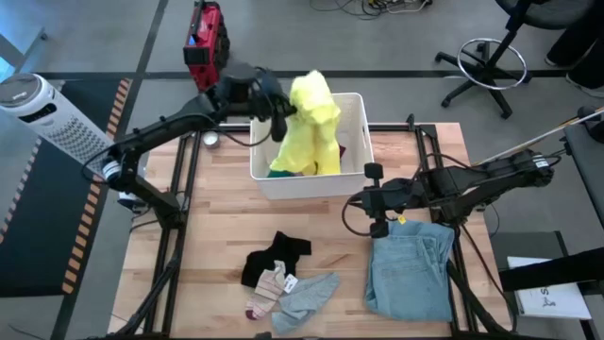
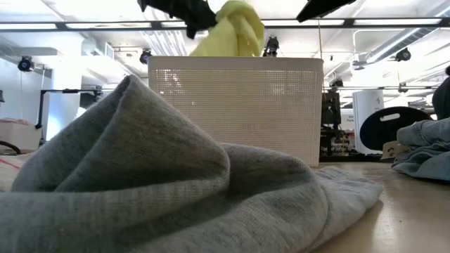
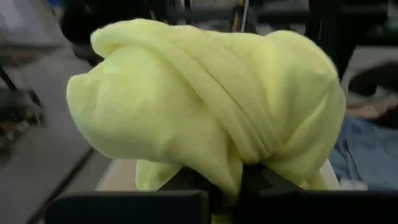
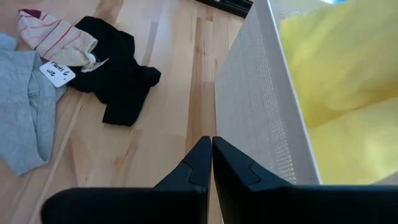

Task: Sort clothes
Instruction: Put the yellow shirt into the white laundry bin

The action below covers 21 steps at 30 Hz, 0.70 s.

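Note:
My left gripper [image 1: 283,111] is shut on the bright yellow top [image 1: 314,123], held up over the white slatted basket [image 1: 311,184] at the table's far middle. The low view shows the top [image 2: 232,31] above the basket's rim [image 2: 235,60]. On the near side of the table lie a black garment [image 1: 274,257], a striped sock [image 1: 267,291] and a grey piece [image 1: 307,297]. The light blue jeans [image 1: 411,269] lie at the near right. My right gripper [image 4: 210,142] is shut on nothing, hovering beside the basket's near right corner. My left gripper holds a bunched upper part of the yellow top [image 3: 239,158], coming almost level from the table's left. The cloth drapes over the fingers and hides the place of contact. The top hangs slack below the gripper, its lower end [image 1: 311,162] inside the basket.
A dark red piece [image 1: 343,151] shows inside the basket beside the yellow cloth. Beyond the far edge stands a red object [image 1: 205,42], and a white fan [image 1: 42,113] stands off the table's left. Bare wood lies between the basket and the near garments.

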{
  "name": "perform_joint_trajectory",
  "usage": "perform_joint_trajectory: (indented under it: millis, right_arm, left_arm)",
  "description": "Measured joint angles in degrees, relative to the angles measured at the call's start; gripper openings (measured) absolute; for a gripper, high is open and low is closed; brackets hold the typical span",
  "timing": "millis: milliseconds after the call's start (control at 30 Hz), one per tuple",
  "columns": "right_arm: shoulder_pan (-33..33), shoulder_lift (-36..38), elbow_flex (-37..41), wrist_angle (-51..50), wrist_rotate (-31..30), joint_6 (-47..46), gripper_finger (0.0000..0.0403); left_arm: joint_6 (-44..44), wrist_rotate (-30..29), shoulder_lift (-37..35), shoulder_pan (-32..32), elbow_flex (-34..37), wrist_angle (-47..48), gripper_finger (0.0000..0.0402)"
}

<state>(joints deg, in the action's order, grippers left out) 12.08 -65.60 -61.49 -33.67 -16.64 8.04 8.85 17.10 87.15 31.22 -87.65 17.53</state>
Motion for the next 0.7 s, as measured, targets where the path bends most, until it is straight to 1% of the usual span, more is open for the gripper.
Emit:
perform_joint_trajectory:
  millis: [100, 367, 467, 700]
  right_arm:
    - [0.0, 0.0, 0.0, -0.6, 0.0, -0.8, 0.0000]
    - [0.0, 0.0, 0.2, -0.8, 0.0, -2.5, 0.0000]
    - [0.0, 0.0, 0.4, -0.3, 0.1, -3.0, 0.0000]
    - [0.0, -0.3, 1.0, 0.6, 0.0, -3.5, 0.0000]
  left_arm:
    - [0.0, 0.0, 1.1, -1.0, 1.6, 2.4, 0.0006]
    - [-1.1, 0.0, 1.7, -1.7, 7.9, 2.9, 0.0010]
    - [-2.6, -0.1, 1.6, -1.7, 10.3, 3.3, 0.0035]
    - [-4.0, -0.1, 1.5, -2.5, 12.5, 3.2, 0.0131]
